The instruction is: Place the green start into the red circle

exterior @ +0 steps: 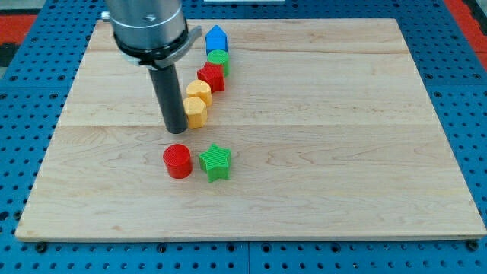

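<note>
Now: green star (215, 161) beside red circle (177, 160) | my tip (176, 130) just beyond | no hand

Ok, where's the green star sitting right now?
The green star sits left of the board's centre, toward the view's bottom, right beside the red circle on that block's right. My tip is just beyond them, next to the yellow blocks.

Pale wooden board (319, 114) under my tip (176, 131), matt, grain running in long planks. The rod looks like dark matt plastic or rubber. Just this side of my tip, the red cylinder (177, 160) and green star (215, 161) show ribbed, layered plastic sides.
</note>
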### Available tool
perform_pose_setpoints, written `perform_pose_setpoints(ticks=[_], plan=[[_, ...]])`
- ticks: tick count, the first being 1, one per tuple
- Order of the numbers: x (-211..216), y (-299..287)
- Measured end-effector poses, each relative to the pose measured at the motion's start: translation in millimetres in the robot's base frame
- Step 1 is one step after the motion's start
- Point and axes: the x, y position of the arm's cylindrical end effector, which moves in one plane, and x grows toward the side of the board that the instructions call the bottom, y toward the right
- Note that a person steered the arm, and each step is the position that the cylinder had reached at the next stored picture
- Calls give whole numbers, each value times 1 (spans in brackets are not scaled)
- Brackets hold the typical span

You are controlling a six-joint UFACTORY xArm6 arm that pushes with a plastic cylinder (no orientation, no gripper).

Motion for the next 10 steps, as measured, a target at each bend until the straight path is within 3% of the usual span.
perform_pose_setpoints(ticks=[1, 2, 3, 4, 5, 6, 8, 10], plan=[[4, 11], [21, -66], [-31, -86], [-64, -69], [-59, -7], [-59, 7], [-34, -24], [-18, -11]])
